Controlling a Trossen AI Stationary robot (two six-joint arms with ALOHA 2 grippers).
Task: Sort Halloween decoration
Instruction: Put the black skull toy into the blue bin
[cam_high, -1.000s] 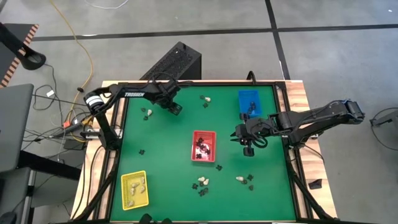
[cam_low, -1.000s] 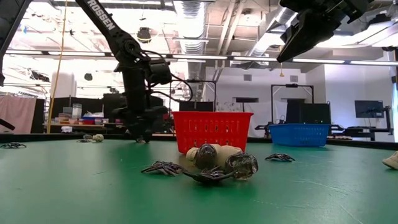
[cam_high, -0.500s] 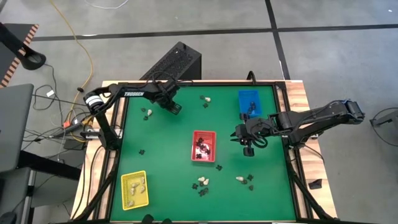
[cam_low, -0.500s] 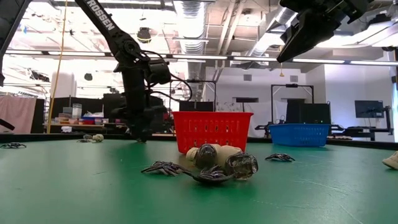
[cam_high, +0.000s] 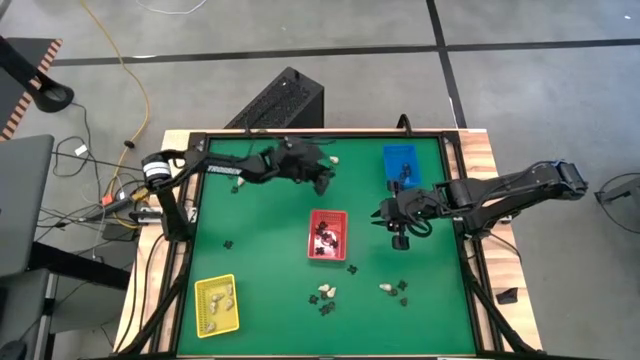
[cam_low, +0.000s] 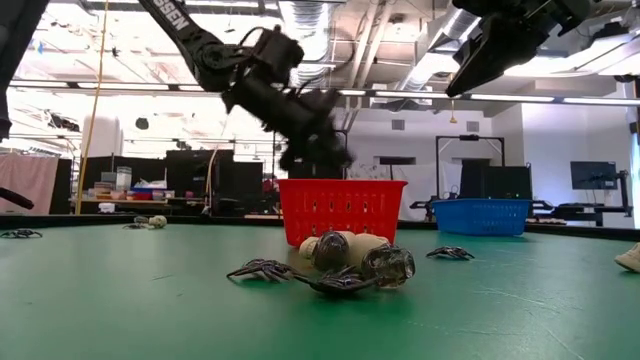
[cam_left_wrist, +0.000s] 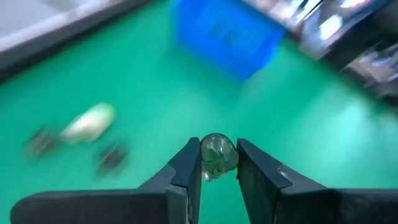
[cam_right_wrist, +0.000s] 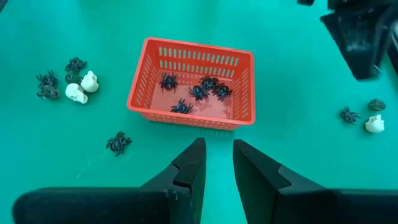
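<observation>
Green table (cam_high: 260, 230) with red tray (cam_high: 327, 236) mid-table, blue tray (cam_high: 400, 166) far right, yellow tray (cam_high: 216, 304) near left.

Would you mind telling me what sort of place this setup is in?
Probably a robotics lab or workshop: bare ceiling ducts, a concrete floor with loose cables, and a green-topped table with two robot arms.

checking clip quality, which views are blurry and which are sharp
Left wrist view: table and blue tray smeared, but the left gripper and its translucent skull stay crisp. Low view: left arm blurred. Right wrist view: sharp on the red tray.
</observation>
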